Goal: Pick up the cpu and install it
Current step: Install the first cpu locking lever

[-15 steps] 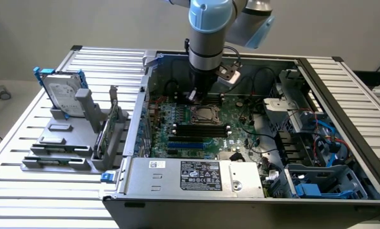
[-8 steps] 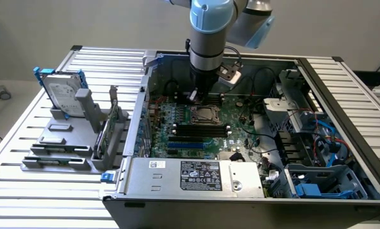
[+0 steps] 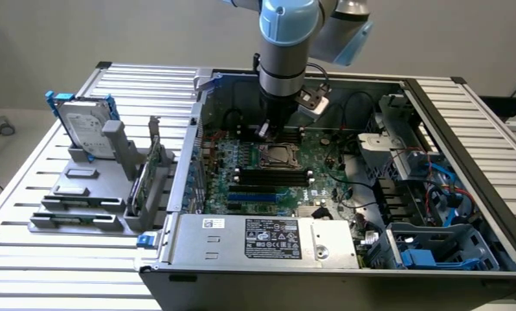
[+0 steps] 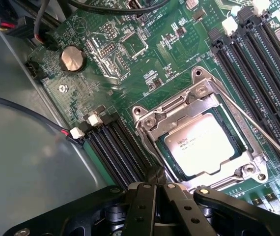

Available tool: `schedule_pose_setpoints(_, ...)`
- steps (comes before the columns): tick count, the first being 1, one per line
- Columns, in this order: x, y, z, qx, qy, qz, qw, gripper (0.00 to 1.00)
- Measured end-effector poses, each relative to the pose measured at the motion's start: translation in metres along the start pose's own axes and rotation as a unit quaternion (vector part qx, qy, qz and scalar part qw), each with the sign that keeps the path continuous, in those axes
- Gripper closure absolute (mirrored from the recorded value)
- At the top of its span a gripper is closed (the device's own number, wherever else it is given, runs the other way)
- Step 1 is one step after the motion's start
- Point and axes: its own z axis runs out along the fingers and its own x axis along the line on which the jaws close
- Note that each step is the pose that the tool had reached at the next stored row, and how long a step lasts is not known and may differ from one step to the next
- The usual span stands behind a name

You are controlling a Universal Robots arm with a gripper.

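The cpu (image 4: 201, 145), silvery-grey (faint print on top), seemingly lies seated in its socket (image 4: 154, 125); jaws pressed together nearby.

The exterior view stands off the arm (image 3: 285, 45), high above one long side of the open computer case (image 3: 327, 291); it faces down at a slant, from far enough to take in the slatted table (image 3: 33, 259) around the case; the wrist view sits behind the gripper (image 4: 155, 179) and faces down onto the motherboard (image 4: 179, 49) from close by; both views share the socket (image 3: 278, 154) (image 4: 152, 123) and the memory slots (image 3: 275, 175) (image 4: 115, 147) beside it.
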Motion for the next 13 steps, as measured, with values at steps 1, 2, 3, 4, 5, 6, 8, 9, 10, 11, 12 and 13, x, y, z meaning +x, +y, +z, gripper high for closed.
schedule_pose_setpoints(1,0.0002,0.0003,0.0001,0.0000,0.0000,0.000,1.0000,0.89)
schedule_pose_setpoints(2,0.0004,0.0007,0.0001,0.0000,0.0000,0.000,1.0000,0.89)
schedule_pose_setpoints(3,0.0006,0.0010,0.0002,0.0000,0.0000,0.000,1.0000,0.89)
schedule_pose_setpoints(4,0.0008,0.0013,0.0003,0.0000,0.0000,0.000,1.0000,0.89)
schedule_pose_setpoints(5,0.0011,0.0017,0.0003,0.0000,0.0000,0.000,1.0000,0.89)
schedule_pose_setpoints(6,0.0012,0.0020,0.0004,0.0000,-0.0001,0.000,1.0000,0.89)
schedule_pose_setpoints(8,0.0017,0.0028,0.0005,0.0000,-0.0001,0.000,1.0000,0.89)
schedule_pose_setpoints(9,0.0019,0.0031,0.0006,0.0000,-0.0001,0.000,1.0000,0.89)
schedule_pose_setpoints(10,0.0021,0.0035,0.0007,0.0000,-0.0001,0.000,1.0000,0.89)
schedule_pose_setpoints(11,0.0023,0.0039,0.0008,0.0000,-0.0001,0.000,1.0000,0.89)
schedule_pose_setpoints(12,0.0025,0.0042,0.0009,0.0000,-0.0001,0.000,1.0000,0.89)
schedule_pose_setpoints(13,0.0027,0.0045,0.0010,0.0000,-0.0001,0.000,1.0000,0.89)
